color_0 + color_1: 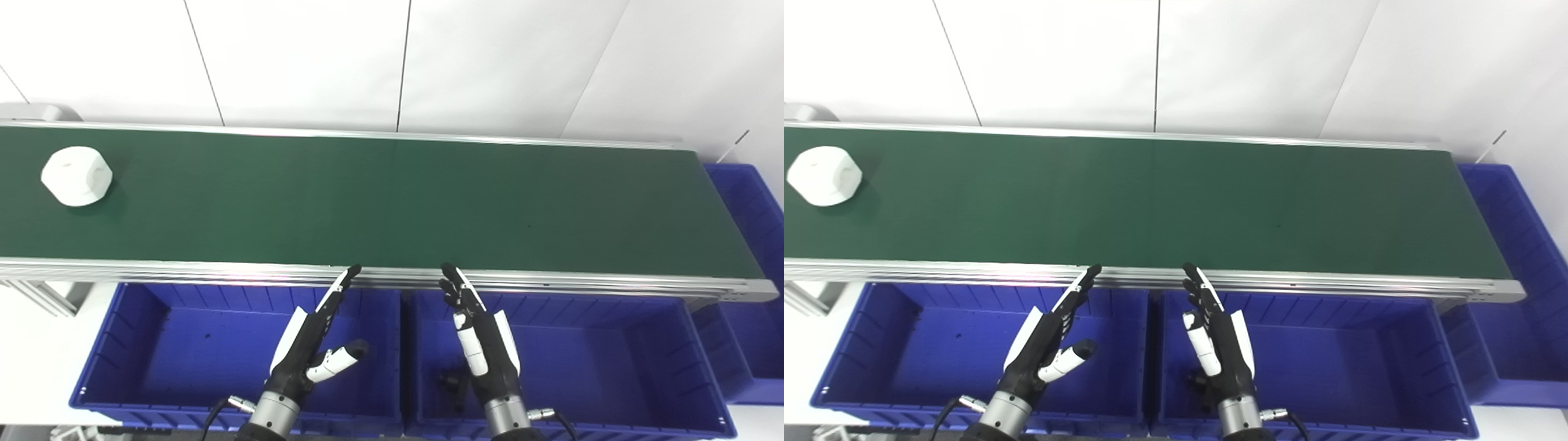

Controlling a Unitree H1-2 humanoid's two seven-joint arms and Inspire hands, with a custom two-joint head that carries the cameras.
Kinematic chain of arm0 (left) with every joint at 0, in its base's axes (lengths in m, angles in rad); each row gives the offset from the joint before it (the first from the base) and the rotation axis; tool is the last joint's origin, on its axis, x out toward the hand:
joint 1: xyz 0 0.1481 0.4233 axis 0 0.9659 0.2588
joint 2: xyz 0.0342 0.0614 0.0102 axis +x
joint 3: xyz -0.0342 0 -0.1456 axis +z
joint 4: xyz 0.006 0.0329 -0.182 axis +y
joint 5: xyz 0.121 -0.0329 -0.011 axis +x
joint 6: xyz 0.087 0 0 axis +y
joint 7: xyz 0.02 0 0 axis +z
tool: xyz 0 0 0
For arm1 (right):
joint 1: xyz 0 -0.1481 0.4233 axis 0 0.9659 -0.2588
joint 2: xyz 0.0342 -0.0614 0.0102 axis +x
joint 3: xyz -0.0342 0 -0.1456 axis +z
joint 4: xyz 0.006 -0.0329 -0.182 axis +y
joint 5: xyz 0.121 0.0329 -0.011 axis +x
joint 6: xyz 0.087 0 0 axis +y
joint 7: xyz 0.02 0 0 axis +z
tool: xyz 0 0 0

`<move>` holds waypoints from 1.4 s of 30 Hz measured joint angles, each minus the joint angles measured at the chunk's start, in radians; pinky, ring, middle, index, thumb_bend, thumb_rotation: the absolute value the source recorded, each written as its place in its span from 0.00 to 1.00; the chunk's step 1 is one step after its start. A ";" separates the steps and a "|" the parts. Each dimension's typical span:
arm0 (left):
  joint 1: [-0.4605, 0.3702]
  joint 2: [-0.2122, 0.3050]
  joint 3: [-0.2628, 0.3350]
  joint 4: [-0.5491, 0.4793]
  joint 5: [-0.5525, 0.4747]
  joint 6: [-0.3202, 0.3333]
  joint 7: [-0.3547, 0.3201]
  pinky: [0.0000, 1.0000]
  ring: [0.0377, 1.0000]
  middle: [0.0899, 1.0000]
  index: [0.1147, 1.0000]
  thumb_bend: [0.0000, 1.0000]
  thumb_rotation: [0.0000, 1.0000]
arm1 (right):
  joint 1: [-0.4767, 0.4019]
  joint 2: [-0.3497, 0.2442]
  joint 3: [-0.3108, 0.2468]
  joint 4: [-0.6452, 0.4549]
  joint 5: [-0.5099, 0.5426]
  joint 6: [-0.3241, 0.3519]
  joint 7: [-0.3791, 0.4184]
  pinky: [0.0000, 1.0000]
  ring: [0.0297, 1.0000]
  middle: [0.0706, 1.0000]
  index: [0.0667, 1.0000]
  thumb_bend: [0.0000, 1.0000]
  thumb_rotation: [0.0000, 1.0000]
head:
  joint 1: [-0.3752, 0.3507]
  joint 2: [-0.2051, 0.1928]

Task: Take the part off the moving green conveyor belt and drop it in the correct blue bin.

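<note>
A chunky white part [76,176] is seen on the smooth green belt [392,202] by a white wall [306,55], while the left hand [309,349] and right hand [481,349] are held with fingers spread, empty, over blue bins [141,343].

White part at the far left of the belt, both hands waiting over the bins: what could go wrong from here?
1. The white part rides the green belt far from both hands; a late reach could miss it and let it run on toward the end bin.
2. The left robot hand and right robot hand hang open close together, so they could collide if both reach.
3. A dark item already lies in the right bin, partly hidden, so choosing the bin is uncertain.
</note>
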 measured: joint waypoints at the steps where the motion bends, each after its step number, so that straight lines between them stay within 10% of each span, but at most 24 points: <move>1: 0.000 0.000 0.000 0.000 0.000 0.000 0.000 1.00 1.00 1.00 0.95 0.96 0.89 | 0.000 -0.001 0.000 0.000 0.000 0.000 0.000 0.93 0.93 0.95 0.93 0.83 1.00 | 0.000 0.000; 42: -0.003 -0.037 0.008 0.028 -0.047 -0.034 0.016 0.98 1.00 1.00 0.97 0.90 1.00 | 0.021 -0.021 0.000 -0.001 0.023 -0.058 0.018 0.89 0.90 0.92 0.91 0.86 1.00 | 0.054 -0.040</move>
